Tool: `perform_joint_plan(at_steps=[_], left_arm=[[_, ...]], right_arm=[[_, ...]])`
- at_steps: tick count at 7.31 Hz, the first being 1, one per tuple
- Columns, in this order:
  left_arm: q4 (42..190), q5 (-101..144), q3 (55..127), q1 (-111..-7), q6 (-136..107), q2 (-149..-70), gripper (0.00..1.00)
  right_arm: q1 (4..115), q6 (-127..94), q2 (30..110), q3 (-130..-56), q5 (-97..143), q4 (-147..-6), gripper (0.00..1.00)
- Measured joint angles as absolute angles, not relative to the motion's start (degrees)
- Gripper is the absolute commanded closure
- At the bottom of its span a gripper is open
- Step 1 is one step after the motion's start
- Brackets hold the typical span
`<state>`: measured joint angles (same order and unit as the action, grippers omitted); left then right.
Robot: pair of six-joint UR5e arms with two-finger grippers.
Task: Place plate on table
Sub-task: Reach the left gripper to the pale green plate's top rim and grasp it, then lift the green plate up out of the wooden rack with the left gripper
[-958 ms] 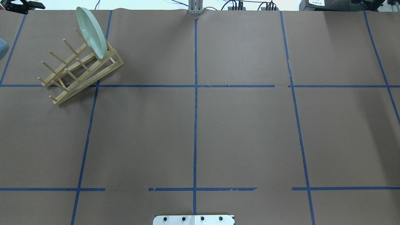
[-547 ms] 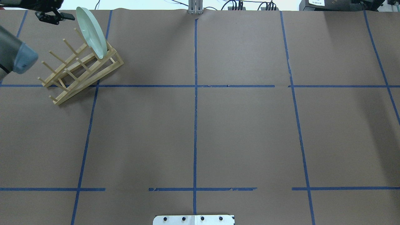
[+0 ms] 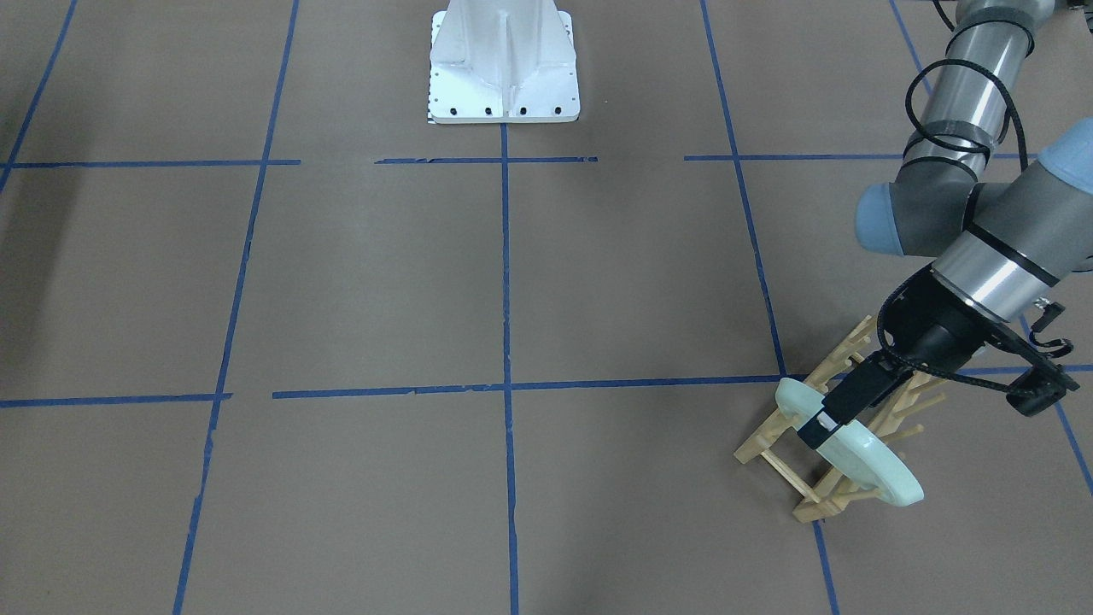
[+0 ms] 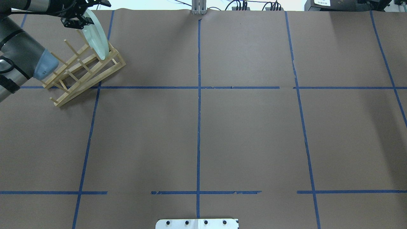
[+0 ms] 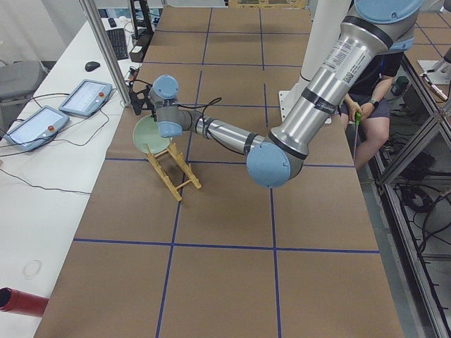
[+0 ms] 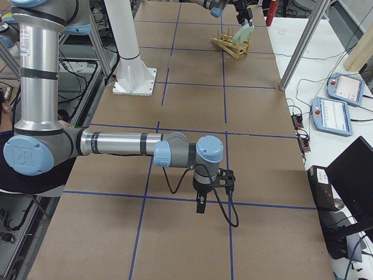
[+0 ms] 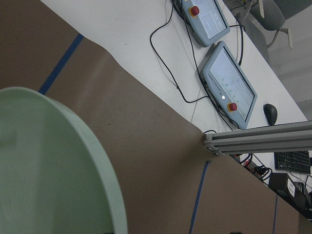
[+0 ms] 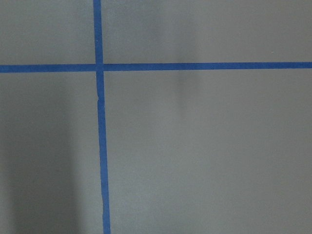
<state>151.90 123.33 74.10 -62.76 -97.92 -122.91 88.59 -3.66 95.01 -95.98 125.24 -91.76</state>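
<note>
The plate [image 4: 96, 36] stands on edge in the end slot of the wooden rack [image 4: 83, 70], leaning back against the pegs. It has not been lifted, so nothing rests flat on the table [image 4: 248, 133] yet.

The left tool [image 4: 86, 14] sits at the top of the plate, above the rack. Its two fingers look spread, one to each side of the rim, and not pressed onto it. From the wrist camera only the curved edge of the plate shows, very close, so I judge the spread from the overhead view.

The right tool [image 6: 200, 205] hangs well above bare table, well apart from the rack. It points down at a crossing of blue tape, and it is released.

I take this to be the reach-and-grasp step, just short of the pinch. Next, the left tool should clamp firmly on the rim. It then needs to draw the plate up along the pegs until it is free of the slot, and carry it out beside the rack to an open patch. There it should tip the plate flat and let go. A glossy rim may slip, and a sideways pull may drag the rack along.
</note>
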Motion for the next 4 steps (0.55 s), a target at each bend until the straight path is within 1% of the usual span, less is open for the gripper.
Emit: perform_joint_plan(at_steps=[1,3,4], left_arm=[[151.94,123.32,74.07,-62.73,-97.66,-122.8,0.33],[151.96,123.35,74.02,-62.79,-97.09,-122.56,0.45],[151.96,123.33,74.02,-62.89,-96.59,-122.46,0.48]], right_arm=[[88.58,-3.65,95.01,-95.98,125.25,-91.76,0.0],[88.57,-3.64,95.01,-95.98,125.24,-91.76,0.0],[88.58,-3.65,95.01,-95.97,125.24,-91.76,0.0]])
